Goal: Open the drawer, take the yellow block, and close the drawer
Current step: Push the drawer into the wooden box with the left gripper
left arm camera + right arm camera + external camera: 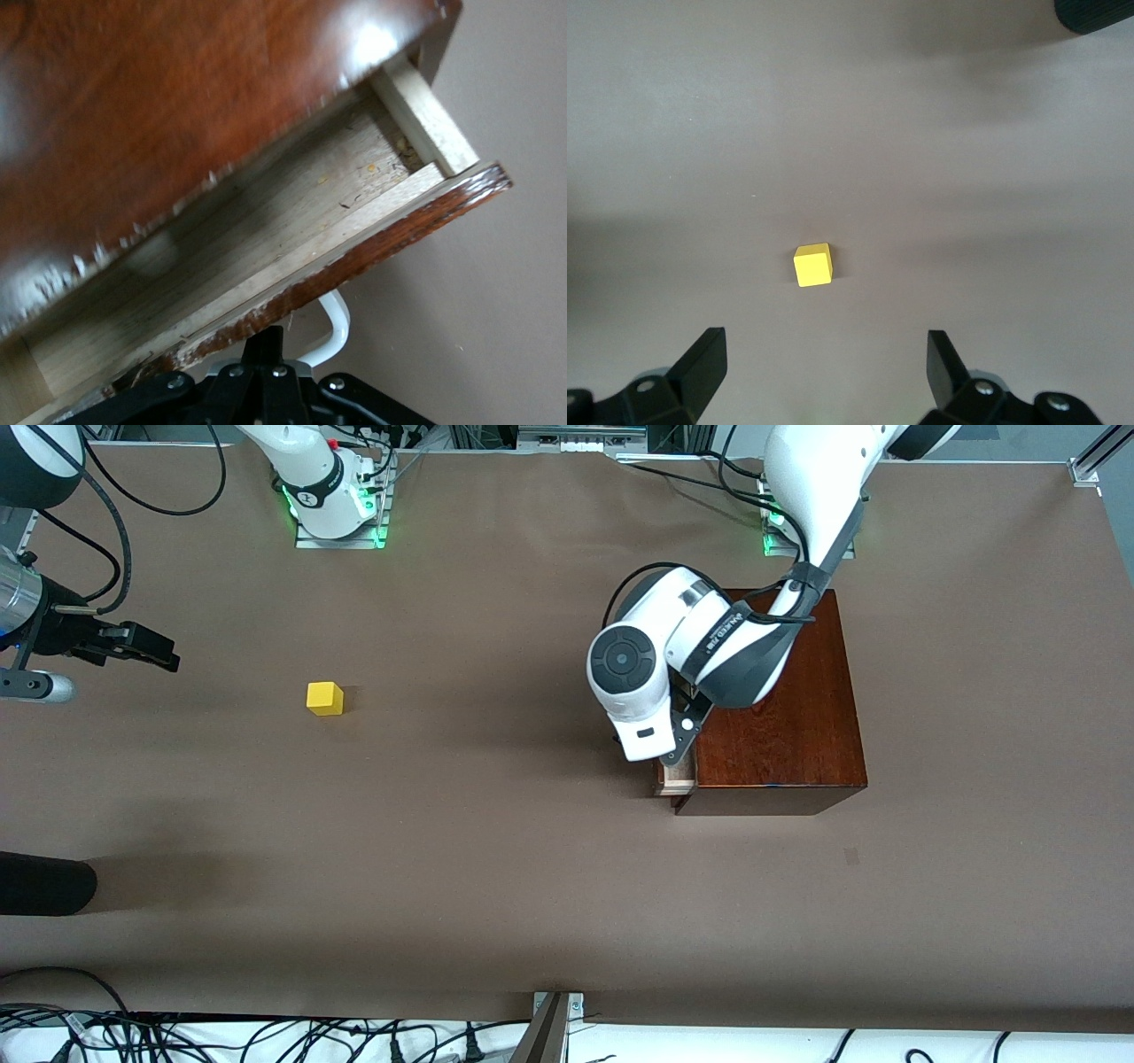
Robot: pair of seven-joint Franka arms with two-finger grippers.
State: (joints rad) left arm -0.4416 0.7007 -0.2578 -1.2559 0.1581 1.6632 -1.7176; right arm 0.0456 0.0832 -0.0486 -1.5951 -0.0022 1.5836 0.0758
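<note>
Mahogany box (780, 717) at left arm's end of desk (496, 868), drawer (292, 239) slid out a little, left gripper (270, 372) fingers shut on white loop handle (335, 328); yellow block (324, 698) alone on bare desk, well apart, under right gripper (824, 372), fingers wide, empty.

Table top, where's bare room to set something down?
Bare patches: between the yellow block and the wooden box, and nearer the camera than both. Crowded at the drawer, where the left pincer is shut on its handle.
</note>
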